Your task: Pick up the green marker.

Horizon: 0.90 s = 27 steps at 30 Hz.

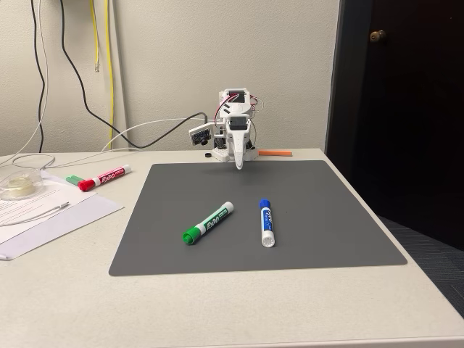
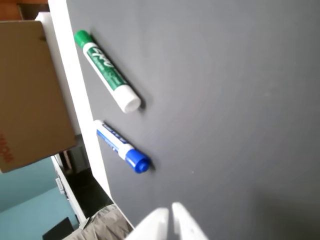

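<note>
Gripper (image 1: 238,166) (closed) at mat's (image 1: 326,217) far edge

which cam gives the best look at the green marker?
Wrist view: the green marker is large and whole, with cap, label print and barrel end clear. The fixed view shows it smaller, but places it on the gray mat, left of the blue marker.

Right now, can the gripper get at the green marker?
Probably yes: the green marker lies alone on the gray mat, apart from the blue marker, with open mat between it and the gripper.
</note>
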Each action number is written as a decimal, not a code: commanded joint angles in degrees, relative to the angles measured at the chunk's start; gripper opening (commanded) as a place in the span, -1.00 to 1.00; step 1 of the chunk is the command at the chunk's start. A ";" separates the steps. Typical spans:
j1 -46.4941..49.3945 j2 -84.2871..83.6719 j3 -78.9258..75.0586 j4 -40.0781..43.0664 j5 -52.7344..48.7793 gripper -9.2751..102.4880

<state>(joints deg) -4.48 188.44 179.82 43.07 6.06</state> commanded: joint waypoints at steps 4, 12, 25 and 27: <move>6.24 0.26 -1.76 -0.35 1.32 -0.84; 7.03 -34.10 -26.72 -11.78 -15.21 -0.84; 6.15 -92.81 -89.56 -0.97 -35.86 -0.76; 6.42 -99.05 -96.94 0.26 -39.38 -0.75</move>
<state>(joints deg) 1.93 97.82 96.42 42.71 -29.88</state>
